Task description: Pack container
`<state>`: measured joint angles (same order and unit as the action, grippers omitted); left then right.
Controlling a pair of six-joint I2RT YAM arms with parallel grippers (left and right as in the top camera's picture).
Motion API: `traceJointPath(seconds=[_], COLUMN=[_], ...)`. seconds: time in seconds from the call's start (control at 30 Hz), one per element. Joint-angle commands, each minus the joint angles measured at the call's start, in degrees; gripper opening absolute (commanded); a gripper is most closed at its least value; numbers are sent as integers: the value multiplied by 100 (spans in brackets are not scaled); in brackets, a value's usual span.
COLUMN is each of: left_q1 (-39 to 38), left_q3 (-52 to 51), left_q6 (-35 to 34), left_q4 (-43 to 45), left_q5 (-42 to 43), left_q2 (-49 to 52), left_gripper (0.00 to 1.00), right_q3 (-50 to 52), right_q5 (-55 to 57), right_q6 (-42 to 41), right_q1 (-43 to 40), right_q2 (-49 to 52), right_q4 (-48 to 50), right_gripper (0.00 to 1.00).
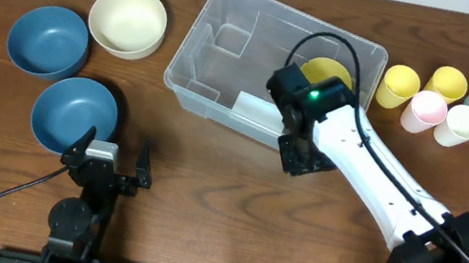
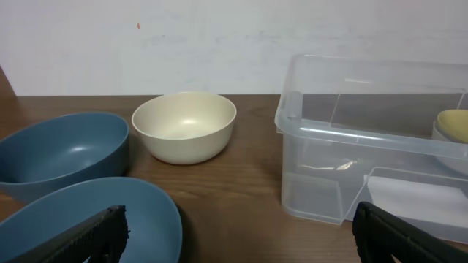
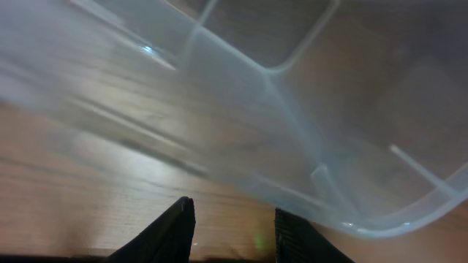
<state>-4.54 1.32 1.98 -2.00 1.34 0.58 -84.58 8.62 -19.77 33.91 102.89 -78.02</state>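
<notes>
My right gripper (image 3: 234, 230) hangs just outside the near wall of the container (image 1: 193, 47), fingers partly spread and pinching nothing. Beyond it, 1 yellow bowl (image 1: 327, 71) is already packed inside. My left gripper (image 1: 113, 151) sits spread wide right beside the nearest blue bowl (image 1: 73, 113), probably to take it next.

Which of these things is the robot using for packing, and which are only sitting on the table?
In the job: clear container; yellow bowl already inside it; right gripper, open, by its near wall.

Just sitting, maybe to pack later: far blue bowl; near blue bowl; cream bowl; five cups; left gripper, open, holding nothing.
</notes>
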Motion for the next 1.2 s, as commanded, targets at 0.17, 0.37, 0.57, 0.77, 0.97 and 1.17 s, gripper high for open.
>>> traceJointPath(seconds=[0.17, 0.37, 0.57, 0.77, 0.97, 1.17], left_q1=[28, 28, 28, 28, 28, 28], left_q3=[-109, -109, -109, -109, -109, -109], left_q6=[79, 79, 79, 79, 79, 79], left_q4=[-210, -208, -208, -208, -208, -208], left_q5=[-66, -66, -66, -66, -66, -66], left_q2=[-35, -35, -35, -35, -35, -35], left_gripper=[98, 98, 98, 98, 98, 98], right_q3=[59, 59, 59, 31, -387, -896], right_q5=[391, 660, 660, 396, -153, -197], right_q6=[11, 149, 367, 627, 719, 514], right_q1=[-225, -426, -761, -796, -483, -721], right_q2=[-116, -116, -116, -140, -640, -1386], right_q4=[352, 566, 852, 988, 946, 837], right_gripper=[36, 36, 36, 32, 34, 53])
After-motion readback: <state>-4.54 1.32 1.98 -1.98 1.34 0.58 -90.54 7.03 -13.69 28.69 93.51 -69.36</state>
